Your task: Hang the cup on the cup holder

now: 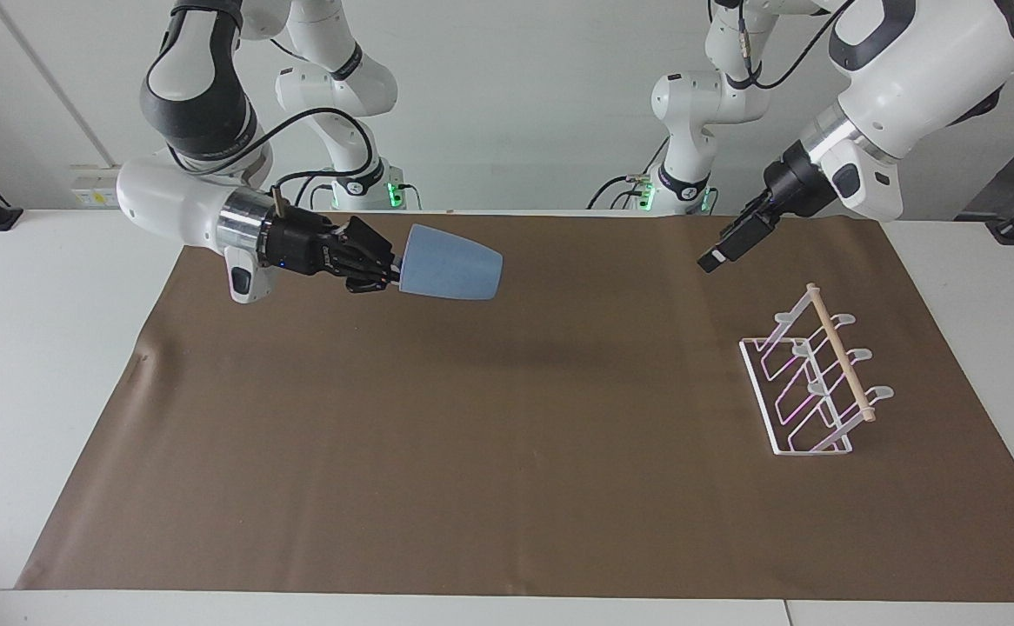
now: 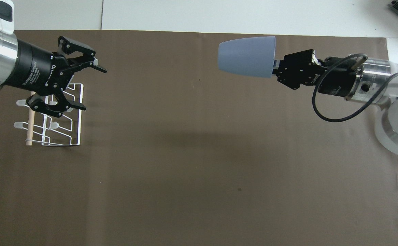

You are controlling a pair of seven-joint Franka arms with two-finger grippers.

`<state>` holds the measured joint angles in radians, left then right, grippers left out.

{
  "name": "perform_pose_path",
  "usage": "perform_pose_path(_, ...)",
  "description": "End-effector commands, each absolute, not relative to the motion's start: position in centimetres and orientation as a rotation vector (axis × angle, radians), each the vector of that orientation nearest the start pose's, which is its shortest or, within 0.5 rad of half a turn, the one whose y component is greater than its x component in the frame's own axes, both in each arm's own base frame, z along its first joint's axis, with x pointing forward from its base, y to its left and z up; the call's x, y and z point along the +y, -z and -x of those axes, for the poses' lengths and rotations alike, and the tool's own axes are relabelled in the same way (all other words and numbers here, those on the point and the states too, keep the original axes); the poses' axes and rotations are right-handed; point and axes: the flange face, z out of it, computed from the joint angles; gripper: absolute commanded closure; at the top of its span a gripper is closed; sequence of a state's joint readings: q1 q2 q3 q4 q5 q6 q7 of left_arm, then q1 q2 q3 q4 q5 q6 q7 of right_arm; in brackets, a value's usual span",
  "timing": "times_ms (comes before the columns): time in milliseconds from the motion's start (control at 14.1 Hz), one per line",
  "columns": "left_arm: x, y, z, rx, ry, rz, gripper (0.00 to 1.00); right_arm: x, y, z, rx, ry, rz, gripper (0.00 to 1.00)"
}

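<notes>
The right claw (image 1: 390, 276) is up in the air over the brown mat (image 1: 507, 487), at the right arm's end of the worktop (image 1: 37, 348). It is holding the cup (image 1: 450, 275) by its rim, with its fingers clamped on the rim edge. The cup is lying sideways in the air, with its small bottom end pointing toward the middle of the mat. It is not touching the mat.

The left claw (image 2: 83, 82) is up in the air too, over the mat near the cup holder (image 1: 816, 374). Its fingers are spread wide apart and are holding nothing. In the overhead view it is covering part of the holder, but the facing view is showing it well above the holder and not touching it.

The cup holder is standing on the mat at the left arm's end, no farther from the robots than the claws. Nothing is hanging on it.

I think the cup is being carried now. It looks like the two claws may be getting ready to pass it over. Next, the cup needs to get across the mat and go mouth-first over one slanted prong.

There is small white writing on both claws, but I cannot read it for sure
</notes>
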<state>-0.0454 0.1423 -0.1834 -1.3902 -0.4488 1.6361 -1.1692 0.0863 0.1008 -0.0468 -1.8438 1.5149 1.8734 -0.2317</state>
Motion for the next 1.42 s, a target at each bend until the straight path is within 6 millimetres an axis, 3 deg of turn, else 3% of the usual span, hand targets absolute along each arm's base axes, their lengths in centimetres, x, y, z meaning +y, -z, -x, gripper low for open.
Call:
perform_pose_path(0, -20.8, -65.6, -58.7, -1.972, -0.459, 3.009, 0.0, 12.0, -51.9, -58.3, 0.341, -0.002, 1.652, 1.0)
perform_pose_path(71, -22.5, -65.9, -58.4, -2.065, -0.47, 2.96, 0.0, 12.3, -51.4, -58.0, 0.374, -0.019, 1.601, 1.0)
perform_pose_path(427, -26.2, -66.9, -57.8, -2.533, -0.638, 2.597, 0.0, 15.3, -50.8, -56.8, 0.431, -0.108, 1.54, 1.0)
perform_pose_path(569, -28.3, -67.2, -57.2, -2.579, -0.704, 2.577, 0.0, 16.0, -50.8, -56.3, 0.44, -0.116, 1.515, 1.0)
perform_pose_path(783, -29.0, -67.4, -57.1, -2.67, -0.806, 2.479, 0.0, 16.1, -50.7, -56.4, 0.451, -0.105, 1.518, 1.0)
perform_pose_path(854, -29.2, -67.5, -57.0, -2.69, -0.86, 2.446, 0.0, 16.9, -50.6, -56.2, 0.448, -0.111, 1.525, 1.0)
perform_pose_path(1139, -32.4, -67.8, -55.9, -2.738, -0.912, 2.416, 0.0, 17.2, -50.4, -56.3, 0.464, -0.099, 1.533, 1.0)
perform_pose_path(1352, -32.8, -67.8, -56.2, -2.774, -0.914, 2.413, 0.0, 17.2, -50.4, -56.3, 0.464, -0.099, 1.532, 1.0)
